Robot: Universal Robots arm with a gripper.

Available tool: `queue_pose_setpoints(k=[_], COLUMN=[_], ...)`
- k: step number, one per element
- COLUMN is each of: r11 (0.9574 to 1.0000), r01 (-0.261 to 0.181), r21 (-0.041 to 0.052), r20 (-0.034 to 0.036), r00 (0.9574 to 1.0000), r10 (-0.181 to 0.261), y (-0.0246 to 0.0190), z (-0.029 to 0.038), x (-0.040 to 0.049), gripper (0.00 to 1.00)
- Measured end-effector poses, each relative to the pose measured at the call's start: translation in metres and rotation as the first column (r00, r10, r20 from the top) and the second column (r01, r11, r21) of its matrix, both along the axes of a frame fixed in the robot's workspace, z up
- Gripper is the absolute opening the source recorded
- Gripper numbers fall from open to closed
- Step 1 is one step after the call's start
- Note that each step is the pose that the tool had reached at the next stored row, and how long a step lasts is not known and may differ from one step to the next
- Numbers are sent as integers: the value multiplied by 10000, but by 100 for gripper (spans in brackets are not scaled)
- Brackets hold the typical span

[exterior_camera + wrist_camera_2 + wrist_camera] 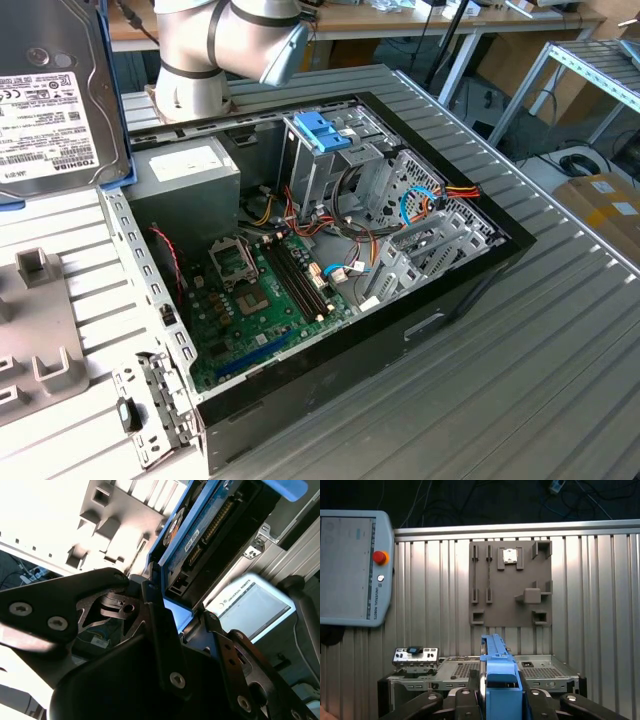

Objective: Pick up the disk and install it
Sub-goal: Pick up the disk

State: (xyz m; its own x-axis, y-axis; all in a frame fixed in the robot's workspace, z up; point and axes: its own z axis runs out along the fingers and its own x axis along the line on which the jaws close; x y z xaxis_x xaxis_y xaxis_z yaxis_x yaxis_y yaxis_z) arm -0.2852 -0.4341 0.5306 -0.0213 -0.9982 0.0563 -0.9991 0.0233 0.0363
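The disk point(50, 90) hangs in the air at the exterior view's upper left, above the table. It is silver-grey with a white label and a light-blue frame along its edge. In the second wrist view my gripper point(180, 611) is shut on the disk point(210, 535), with one black finger point(152, 605) on each side of its connector end. The first wrist view looks along the blue carrier edge point(499, 672) held between the fingertips. The open computer case point(480, 262) lies below, towards the exterior view's right.
A bare blue bracket point(322, 130) sits on the drive cage inside the case, near cables and the motherboard point(270, 290). A grey fixture plate point(510, 585) and a teach pendant point(350, 570) lie on the ribbed table. A small metal bracket point(150, 405) sits by the case corner.
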Motion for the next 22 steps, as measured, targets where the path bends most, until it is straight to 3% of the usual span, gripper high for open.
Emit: queue_pose_setpoints(k=[22], r11=[10000], r01=[-1], r21=[-1], r20=[0], r00=[10000], r10=[1], y=[0], z=[-9], x=[107], gripper=[37])
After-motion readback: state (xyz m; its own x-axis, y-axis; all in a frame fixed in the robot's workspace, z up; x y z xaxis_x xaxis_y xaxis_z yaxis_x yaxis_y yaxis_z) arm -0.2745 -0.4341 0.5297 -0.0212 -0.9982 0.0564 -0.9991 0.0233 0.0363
